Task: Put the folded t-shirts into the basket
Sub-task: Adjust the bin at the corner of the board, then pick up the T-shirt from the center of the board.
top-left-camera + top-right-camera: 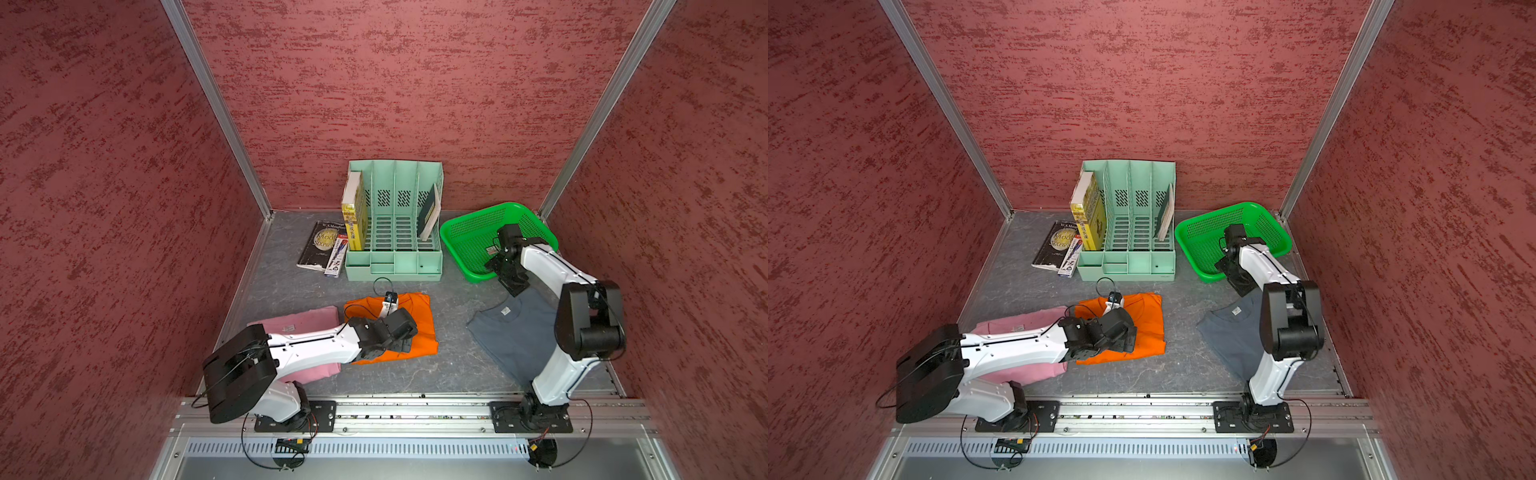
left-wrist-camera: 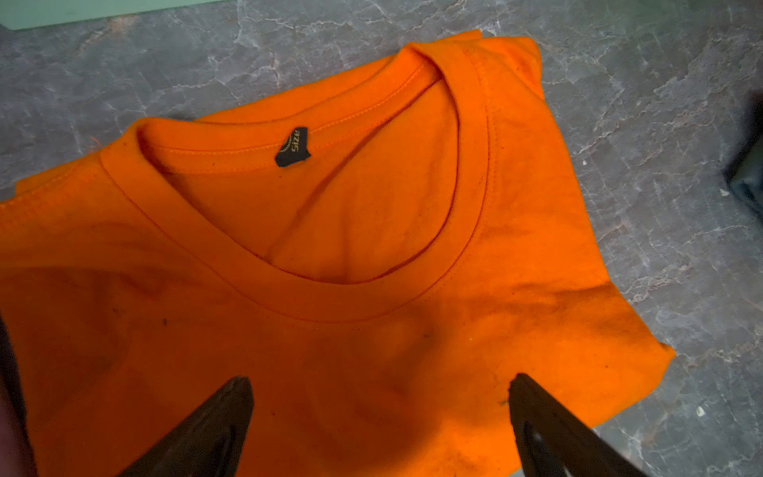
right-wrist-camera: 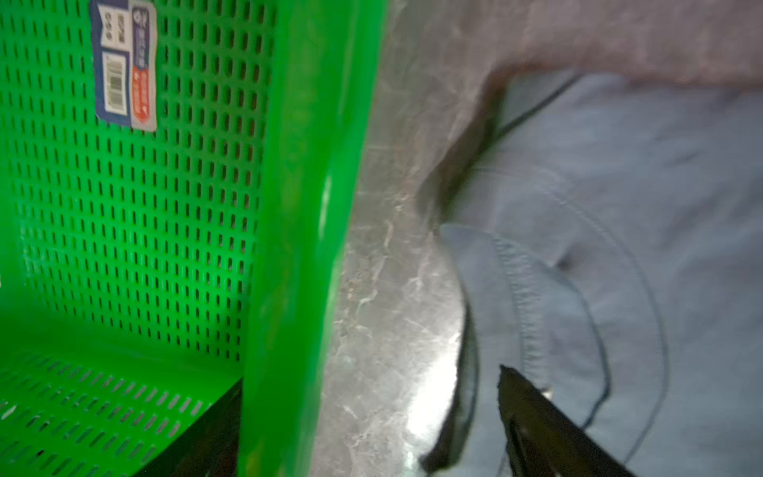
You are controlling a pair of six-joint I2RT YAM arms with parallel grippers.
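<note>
1. Both top views. The pink t-shirt (image 1: pixel 303 322), orange t-shirt (image 1: pixel 419 320) and grey-blue t-shirt (image 1: pixel 515 336) lie flat on the bench (image 1: pixel 291 291). None is in the basket (image 1: pixel 469 232), which sits just beyond the right fingers (image 1: pixel 514 287). The left fingers (image 1: pixel 404 345) hang over the orange t-shirt, and the pink t-shirt lies to the left of them.
2. Left wrist view. The left fingers (image 2: pixel 223 425) are spread wide and hold nothing. The orange t-shirt (image 2: pixel 371 247) lies beneath and ahead of them, its collar (image 2: pixel 475 186) and label (image 2: pixel 293 146) beyond the tips. Whether they touch the cloth cannot be told. Handling, as a judgement: light, soft and limp, so the folds would likely sag if a single layer were lifted. Best hold: a folded edge, pinching every layer.
3. Right wrist view, blurred. The right fingers (image 3: pixel 536 413) are wide apart and empty. One is over the edge of the grey-blue t-shirt (image 3: pixel 619 206), the other on the far side of the rim of the basket (image 3: pixel 297 247). That t-shirt lies near the basket.
</note>
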